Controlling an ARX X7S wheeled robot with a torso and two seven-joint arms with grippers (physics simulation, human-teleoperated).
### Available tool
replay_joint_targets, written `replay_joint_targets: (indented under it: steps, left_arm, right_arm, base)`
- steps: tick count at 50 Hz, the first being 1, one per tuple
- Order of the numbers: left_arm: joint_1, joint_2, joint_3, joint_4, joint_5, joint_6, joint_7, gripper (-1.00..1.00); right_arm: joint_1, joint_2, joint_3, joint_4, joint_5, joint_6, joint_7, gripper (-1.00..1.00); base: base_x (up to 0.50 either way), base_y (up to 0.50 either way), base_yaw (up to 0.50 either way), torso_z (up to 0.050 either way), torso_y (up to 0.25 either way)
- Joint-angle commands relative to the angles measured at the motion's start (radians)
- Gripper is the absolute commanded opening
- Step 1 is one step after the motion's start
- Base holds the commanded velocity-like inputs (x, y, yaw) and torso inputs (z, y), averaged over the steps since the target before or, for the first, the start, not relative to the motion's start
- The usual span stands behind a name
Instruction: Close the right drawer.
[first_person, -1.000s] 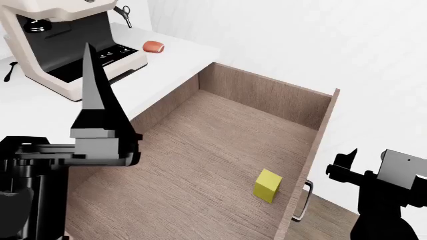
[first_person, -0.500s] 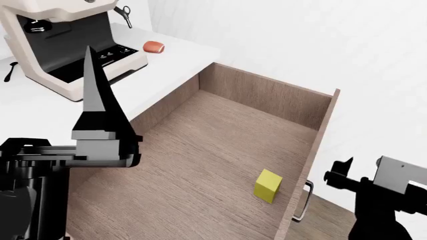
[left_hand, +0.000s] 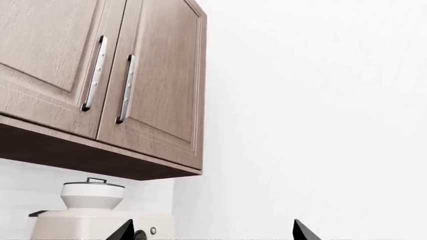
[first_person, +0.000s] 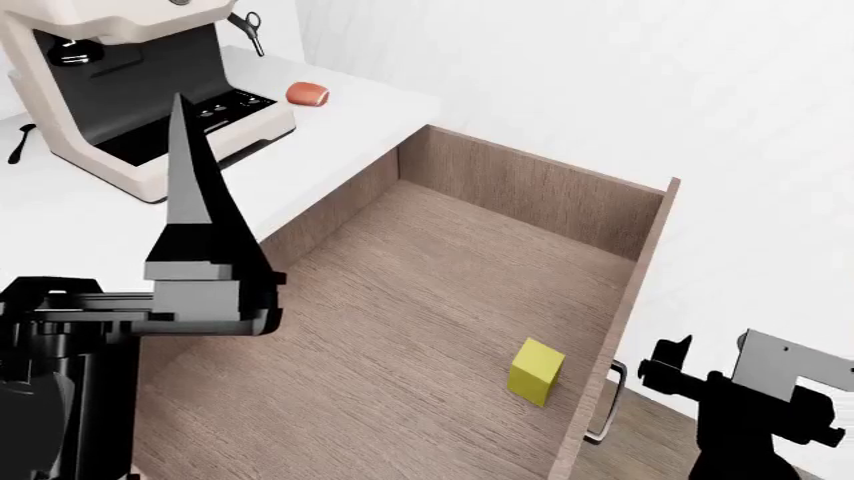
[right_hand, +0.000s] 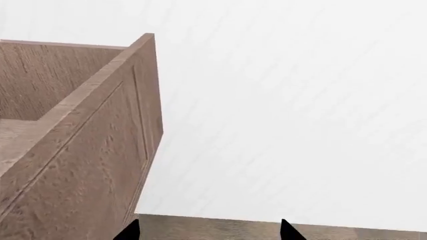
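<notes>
The right drawer (first_person: 643, 270) stands pulled far out, a light greyish-brown wood box with its silver bar handle (first_person: 607, 402) on the outer face. My right gripper (first_person: 705, 358) hovers just outside that front, beside the handle and apart from it, open and empty. The right wrist view shows the drawer front's face (right_hand: 87, 150) to the left of the open right gripper (right_hand: 208, 231). My left gripper (first_person: 200, 200) is raised over the drawer's left side, fingers pointing up. In the left wrist view the left gripper (left_hand: 211, 232) is open with nothing between its tips.
A yellow block (first_person: 537, 370) lies on the drawer floor near the front. A white counter (first_person: 334, 150) to the left carries a coffee machine (first_person: 120, 90) and a small red object (first_person: 308, 94). Wall cabinets (left_hand: 100, 75) hang above.
My right gripper has dropped lower and shifted a little left, nearer the drawer's handle. The left arm and the drawer have not moved.
</notes>
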Motion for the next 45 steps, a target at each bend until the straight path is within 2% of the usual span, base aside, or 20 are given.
replay_joint_targets:
  steps: [1, 45]
  left_arm:
    - [0.013, -0.002, -0.004, -0.002, 0.007, 0.003, 0.001, 1.0]
    - [0.018, 0.0, -0.035, 0.01, -0.008, -0.018, 0.007, 1.0]
  right_arm:
    - [0.011, -0.003, -0.013, 0.075, 0.007, -0.039, -0.004, 1.0]
    - [0.103, 0.001, -0.104, 0.207, 0.014, -0.087, -0.024, 1.0]
  base:
    - [0.0, 0.0, 0.0, 0.0, 0.0]
    - [0.0, 0.0, 0.0, 0.0, 0.0]
